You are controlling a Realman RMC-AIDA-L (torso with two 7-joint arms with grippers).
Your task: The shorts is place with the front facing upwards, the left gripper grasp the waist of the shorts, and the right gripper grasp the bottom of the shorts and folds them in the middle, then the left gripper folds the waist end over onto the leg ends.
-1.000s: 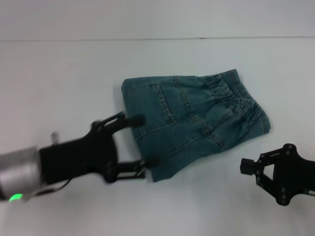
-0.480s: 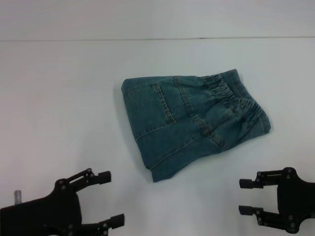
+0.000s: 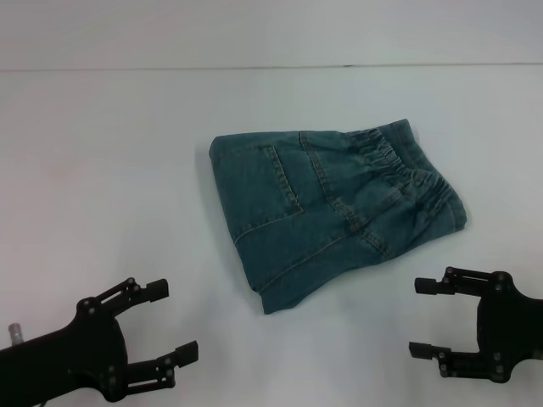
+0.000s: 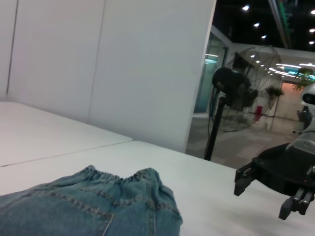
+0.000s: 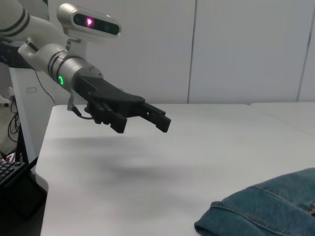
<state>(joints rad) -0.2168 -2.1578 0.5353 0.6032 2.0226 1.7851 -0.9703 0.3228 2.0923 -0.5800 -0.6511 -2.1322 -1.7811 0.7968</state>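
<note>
My head camera looks forward and down from well above, taking in the folded shorts (image 3: 335,212) on the white table (image 3: 102,170) ahead of my left gripper (image 3: 165,326) and right gripper (image 3: 424,318). My left wrist camera sits low near the tabletop and faces across toward my right gripper (image 4: 261,194), with the shorts' (image 4: 93,204) waist close before it. My right wrist camera, equally low, faces the opposite way toward my left gripper (image 5: 142,120), sharing the shorts (image 5: 266,209) and table with the others.

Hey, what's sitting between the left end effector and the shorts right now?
Nothing. In the head view only bare white table separates the open left end effector from the folded shorts.
</note>
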